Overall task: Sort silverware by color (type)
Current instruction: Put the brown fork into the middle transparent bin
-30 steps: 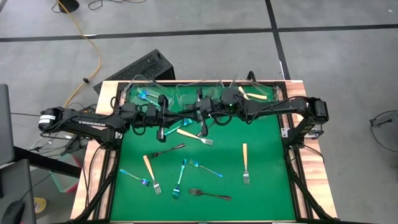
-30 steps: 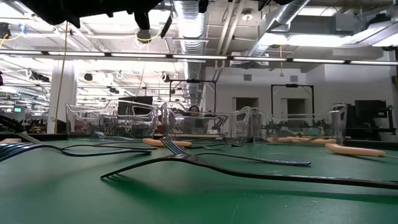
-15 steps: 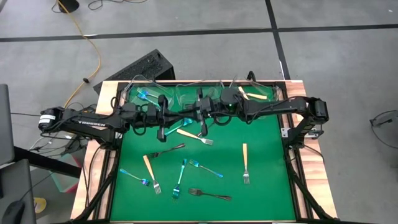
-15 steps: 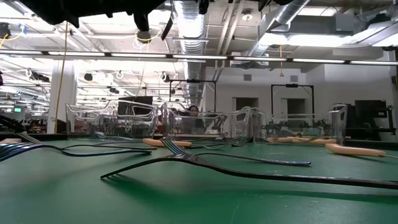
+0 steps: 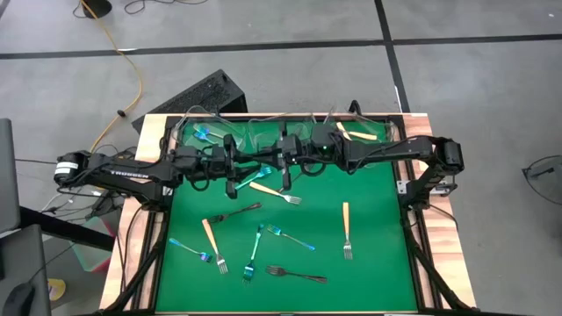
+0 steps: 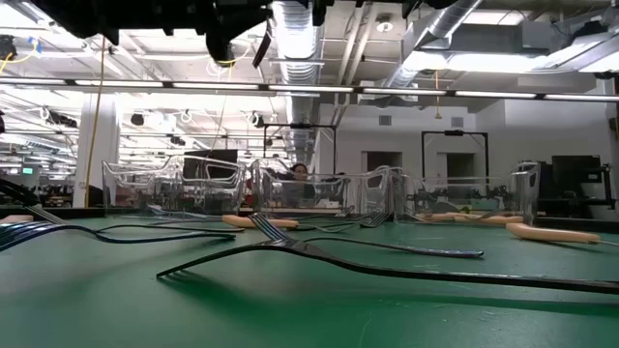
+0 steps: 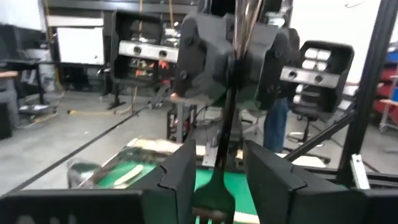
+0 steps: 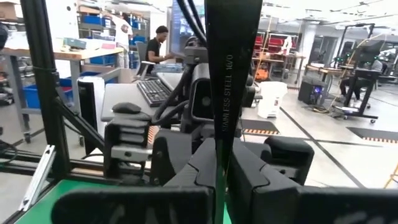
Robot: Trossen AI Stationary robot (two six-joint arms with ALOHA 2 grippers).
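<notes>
Nearest to us, the left gripper has its fingers spread, with a clear gap on each side of the held fork. The fork's tines sit low between those fingers without touching them. We follow the handle straight away from the left gripper into the right gripper, which faces it head-on and just beyond.

From the right wrist, the right gripper is clamped tight on that same handle, with the stamped steel running out past its fingertips.

From above, we see the two grippers meet nose to nose over the rear half of the green tabletop, left gripper and right gripper.

Below and toward the front of the grippers, loose silverware lies scattered. A cream-handled fork is almost under them. Farther off are a dark fork, a teal fork, a second cream-handled fork and another dark fork.

Behind the grippers, clear tubs line the rear edge.
</notes>
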